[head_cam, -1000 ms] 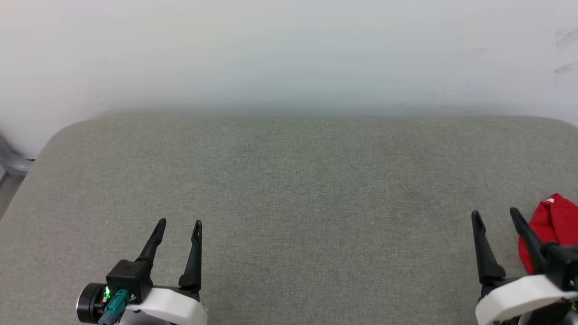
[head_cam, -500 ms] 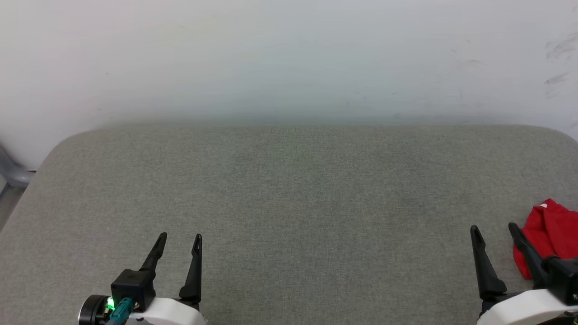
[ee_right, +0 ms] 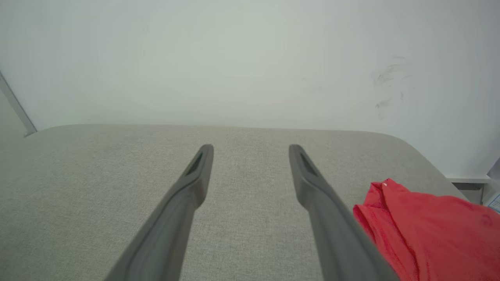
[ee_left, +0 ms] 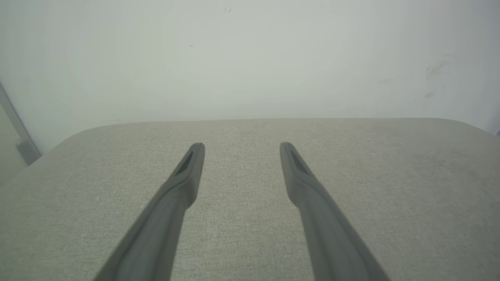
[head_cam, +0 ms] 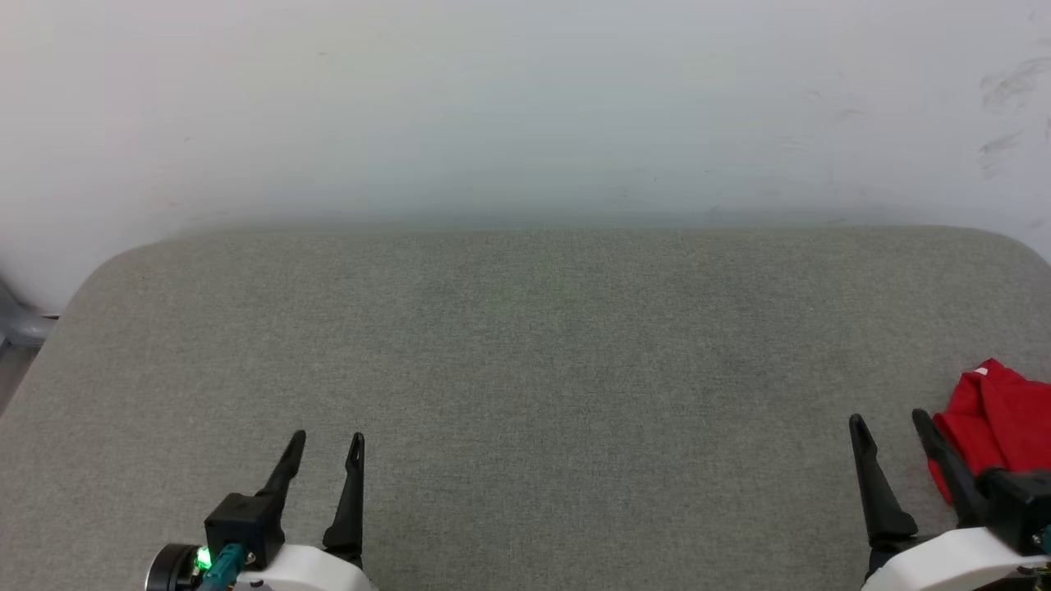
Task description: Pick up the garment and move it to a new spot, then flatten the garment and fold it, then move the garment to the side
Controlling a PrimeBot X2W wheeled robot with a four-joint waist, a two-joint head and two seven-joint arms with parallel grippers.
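The garment (head_cam: 998,419) is a folded red bundle at the right edge of the grey padded table (head_cam: 525,361), cut off by the frame; a tiny white spot shows near its top. In the right wrist view the garment (ee_right: 429,234) lies just right of the right-hand finger. My right gripper (head_cam: 888,423) stands open just left of the bundle, apart from it, with nothing between its fingers (ee_right: 195,175). My left gripper (head_cam: 327,441) is open at the lower left, far from the garment, over bare fabric; its fingers (ee_left: 187,171) hold nothing.
A white wall (head_cam: 525,107) rises right behind the table's far edge, with dark scuffs (head_cam: 1002,78) at the upper right. A grey metal frame part (head_cam: 20,324) shows past the table's left corner. The table's corners are rounded.
The camera has shifted, so the table's far edge sits lower in the picture and the scene slides slightly left. Both grippers stay open in the same pose; the garment has not moved on the table.
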